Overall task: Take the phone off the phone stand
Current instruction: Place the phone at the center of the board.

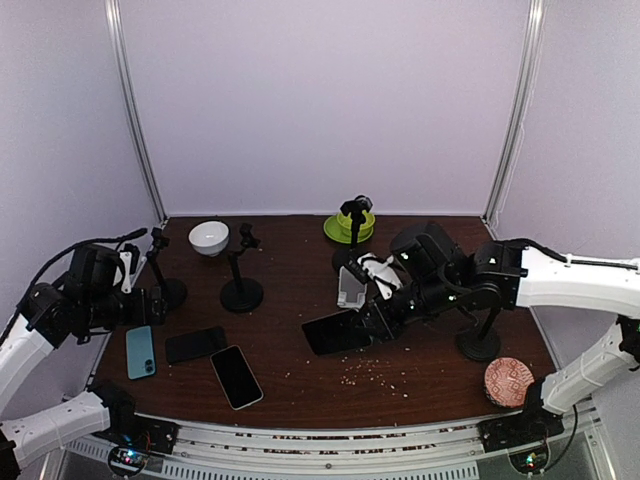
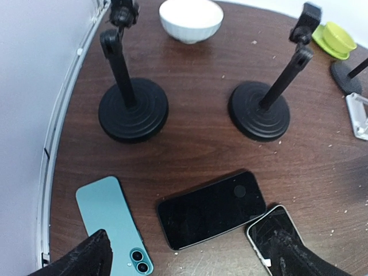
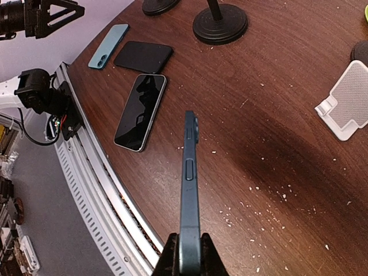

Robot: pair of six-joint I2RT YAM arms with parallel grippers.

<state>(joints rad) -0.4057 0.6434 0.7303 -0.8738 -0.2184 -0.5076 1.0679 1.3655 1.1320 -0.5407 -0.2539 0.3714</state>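
1. Far left: the left pincer [image 2: 190, 241] hangs with its jaws spread wide and nothing in them, above a teal phone [image 2: 109, 215] and a black phone [image 2: 211, 208] lying flat on the worktop [image 1: 300, 270]. It's well apart from the task's thing, so I wouldn't count on this arm for anything here.
2. Middle: the phone [image 1: 335, 332] is clear of the white phone stand [image 1: 351, 288]. The stand sits bare just behind it, toward the back wall, and the two aren't touching.
3. The phone's long axis runs straight out from the right pincer [image 3: 188, 256], pointing toward the left-front of the worktop. From above you see its broad dark face; the right wrist camera only gets the thin edge with the side button (so it's held at a steep tilt, not lying flat).
4. Right: that pincer is clamped narrow on the near short end of the phone, one finger on each face. The right arm is obviously the nearer one, since it's the one holding the phone.
5. My read: the lift-off looks done, and what's left is laying the phone down. The bare patch of worktop under and to the left of it looks like the natural landing spot. I can't tell whether the far end is touching the wood or just hovering.
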